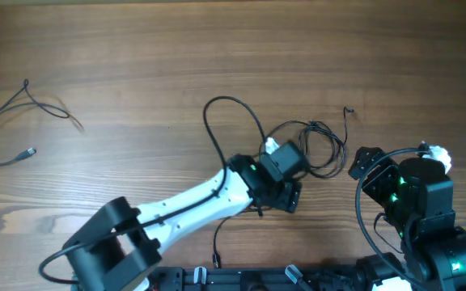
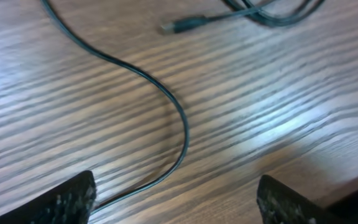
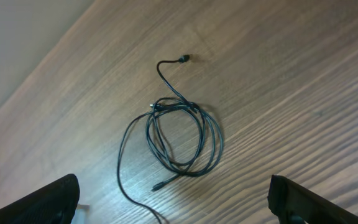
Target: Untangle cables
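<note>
Overhead shows one cable point(image 1: 6, 133) lying free, far from both claws, while the knotted bundle point(image 3: 182, 140) sits ahead of the wide-open right claw point(image 3: 176, 199) and a strand point(image 2: 166, 106) passes between the spread, empty left claw point(image 2: 178, 198), so most untangling looks left.

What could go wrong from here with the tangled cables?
The left gripper stands open over a thin strand lying flat on the table; closing may miss it or scrape the wood. If that strand runs into the tangled coil, pulling could tighten the loops. The right gripper is near the coil too, so the two might collide.
</note>
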Controlling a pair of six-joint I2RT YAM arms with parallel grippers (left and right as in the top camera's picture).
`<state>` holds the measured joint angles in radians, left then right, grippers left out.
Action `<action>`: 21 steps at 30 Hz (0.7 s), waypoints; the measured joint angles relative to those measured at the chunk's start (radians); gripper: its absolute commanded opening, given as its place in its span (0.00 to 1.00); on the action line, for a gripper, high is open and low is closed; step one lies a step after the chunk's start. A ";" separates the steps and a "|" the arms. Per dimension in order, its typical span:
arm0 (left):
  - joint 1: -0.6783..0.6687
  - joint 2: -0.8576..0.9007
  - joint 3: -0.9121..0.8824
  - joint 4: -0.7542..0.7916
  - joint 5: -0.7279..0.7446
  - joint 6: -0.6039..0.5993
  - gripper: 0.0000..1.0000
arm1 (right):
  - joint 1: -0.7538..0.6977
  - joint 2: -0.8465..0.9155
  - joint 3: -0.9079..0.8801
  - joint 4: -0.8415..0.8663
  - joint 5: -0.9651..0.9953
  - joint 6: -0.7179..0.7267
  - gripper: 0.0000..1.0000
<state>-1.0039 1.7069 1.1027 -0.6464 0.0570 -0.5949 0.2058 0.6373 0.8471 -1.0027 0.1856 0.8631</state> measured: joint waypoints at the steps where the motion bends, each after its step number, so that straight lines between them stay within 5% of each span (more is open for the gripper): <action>1: -0.015 0.016 0.000 0.001 -0.016 0.000 0.84 | 0.000 0.000 0.000 -0.007 0.000 0.011 1.00; 11: -0.056 0.158 0.000 0.029 -0.121 0.014 0.37 | 0.000 0.000 0.000 -0.060 0.003 0.053 1.00; 12: -0.056 0.159 0.000 0.031 -0.127 0.015 0.29 | 0.000 0.000 0.000 -0.061 0.003 0.057 1.00; 13: -0.056 0.160 0.000 0.033 -0.132 0.011 0.05 | 0.000 0.000 0.000 -0.061 0.003 0.060 1.00; 21: -0.032 0.161 0.000 0.033 -0.143 0.014 0.04 | 0.000 0.000 0.000 -0.085 -0.006 0.076 1.00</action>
<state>-1.0363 1.8683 1.1027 -0.6136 -0.0864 -0.5812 0.2058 0.6373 0.8471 -1.0882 0.1795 0.9390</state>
